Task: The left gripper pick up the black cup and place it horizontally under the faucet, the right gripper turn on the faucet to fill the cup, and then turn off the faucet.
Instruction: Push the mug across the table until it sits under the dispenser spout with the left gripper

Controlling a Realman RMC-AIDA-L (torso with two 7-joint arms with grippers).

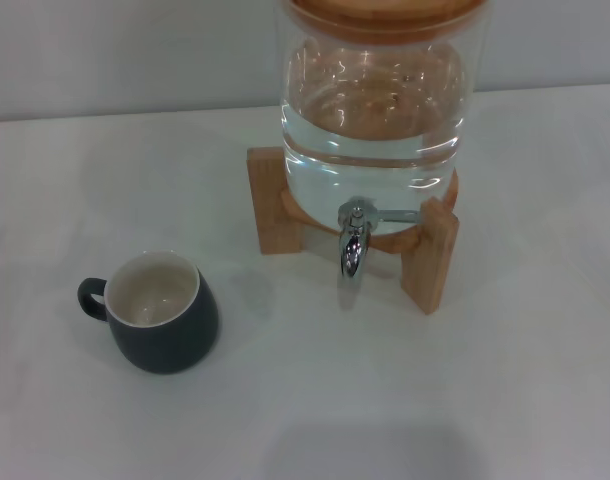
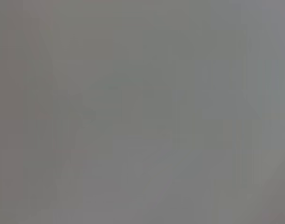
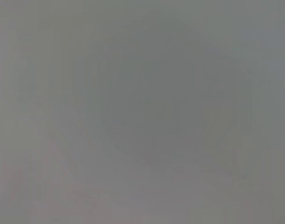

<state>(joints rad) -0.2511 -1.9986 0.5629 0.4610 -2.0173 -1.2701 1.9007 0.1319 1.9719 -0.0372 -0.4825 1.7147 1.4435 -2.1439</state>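
Head view shows neither gripper, so their state cannot be told. The black cup [image 1: 163, 313] should be gripped upright, then carried under the faucet [image 1: 352, 250].

No readable text, label, brand, number or sign shows in any of the views.

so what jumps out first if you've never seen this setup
The big clear glass dispenser full of water stands at the back of the white table on a wooden stand, its chrome faucet pointing down at the front. To the robot's left and nearer, well apart from the faucet, sits the black cup, upright and empty, its handle toward the left. Neither arm is in view, and both wrist views show only grey.
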